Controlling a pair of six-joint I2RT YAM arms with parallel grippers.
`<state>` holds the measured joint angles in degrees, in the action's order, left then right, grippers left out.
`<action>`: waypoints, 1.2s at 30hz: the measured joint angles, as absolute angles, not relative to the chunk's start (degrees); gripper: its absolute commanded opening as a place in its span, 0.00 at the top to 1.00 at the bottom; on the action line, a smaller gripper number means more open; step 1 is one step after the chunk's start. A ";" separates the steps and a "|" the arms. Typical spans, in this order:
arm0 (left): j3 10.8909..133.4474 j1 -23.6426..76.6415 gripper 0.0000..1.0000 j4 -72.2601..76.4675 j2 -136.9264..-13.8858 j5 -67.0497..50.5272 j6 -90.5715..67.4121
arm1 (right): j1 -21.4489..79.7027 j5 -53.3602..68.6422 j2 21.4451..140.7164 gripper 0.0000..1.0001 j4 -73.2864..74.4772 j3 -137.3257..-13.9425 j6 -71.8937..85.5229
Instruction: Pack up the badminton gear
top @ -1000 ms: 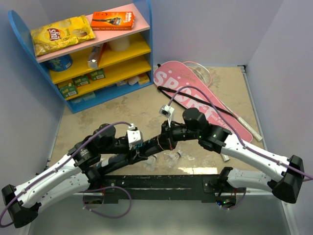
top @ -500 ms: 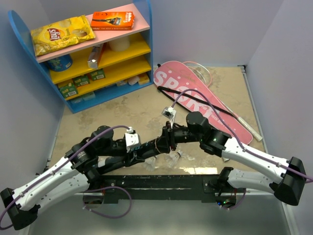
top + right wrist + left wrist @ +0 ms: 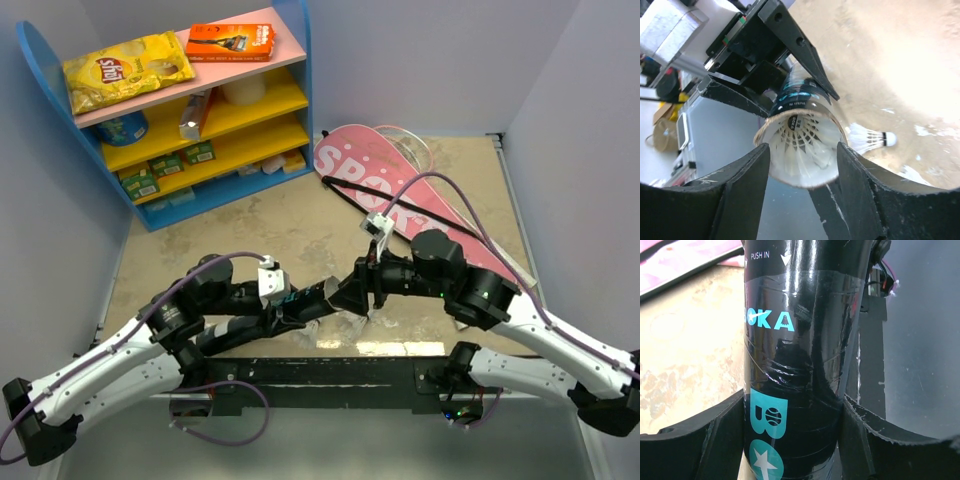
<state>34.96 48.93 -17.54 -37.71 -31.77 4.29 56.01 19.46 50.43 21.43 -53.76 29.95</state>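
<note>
The left arm is stretching low across the front of the table, and the left claw (image 3: pixel 792 432) is clamping the long black tube with teal lettering (image 3: pixel 795 340) between both fingers. The tube is lying nearly level, its long axis running left to right, its open mouth pointing at the right arm. That arm is bending inward, the right claw (image 3: pixel 802 185) standing spread and empty at the mouth, where a white feather shuttlecock (image 3: pixel 802 150) is sitting inside. Another white shuttlecock (image 3: pixel 871 138) is lying on the beige tabletop (image 3: pixel 250 230) just beyond.

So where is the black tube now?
The black tube is clamped in the left gripper, over the table, centre-front in the top view, its open mouth facing the right gripper.
</note>
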 measured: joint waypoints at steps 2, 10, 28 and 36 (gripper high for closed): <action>34.96 48.93 1.00 -16.56 -37.82 -31.68 4.03 | 56.14 17.08 48.90 0.36 24.27 -55.22 29.54; 34.96 48.88 1.00 -15.49 -38.63 -28.67 3.57 | 56.62 6.42 47.29 0.35 34.92 -60.38 28.82; 35.79 48.47 1.00 -17.69 -40.14 4.91 0.51 | 57.08 -6.11 63.02 0.35 41.12 -53.01 24.82; 36.56 43.77 1.00 -17.56 -40.29 11.29 -1.89 | 65.73 -11.90 73.21 0.34 40.03 -52.31 25.85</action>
